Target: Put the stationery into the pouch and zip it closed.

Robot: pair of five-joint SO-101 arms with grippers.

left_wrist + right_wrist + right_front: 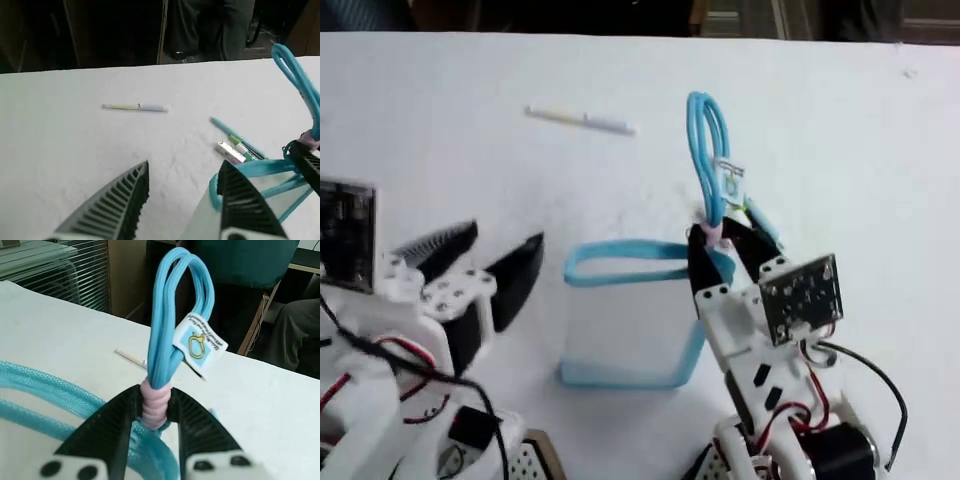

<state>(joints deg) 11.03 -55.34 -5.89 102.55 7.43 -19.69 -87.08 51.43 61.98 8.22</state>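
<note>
Step in hand, by my reading: loading, with no stationery yet in. The clear pouch [620, 249] lies mid-bench [840, 120] between the two arms. Its blue-trimmed mouth looks open.

Right tool [718, 238]: jaws pinched shut on the pink sleeve [154, 407] at the base of the pouch's blue cord loop [707, 150], which stands upright above them. This is probably to anchor the pouch.

Left tool [508, 240]: jaws wide apart, empty, just beside the pouch's far edge from the right arm.

Stationery: a pale pen [580, 118] lies alone, well apart toward the far side of the bench. A cluster of pens [239, 146] lies just beside the pouch mouth.

Next move, as I judge it: the left tool goes to a pen, lines its jaws across the barrel, and carries it to the mouth while the right keeps its grip.

Views:
- The left wrist view shows the pen cluster plainly, where the high view has the right tool across most of it.
- The right wrist view alone settles the grip on the sleeve, and shows the printed tag [200, 342] on the cord.
</note>
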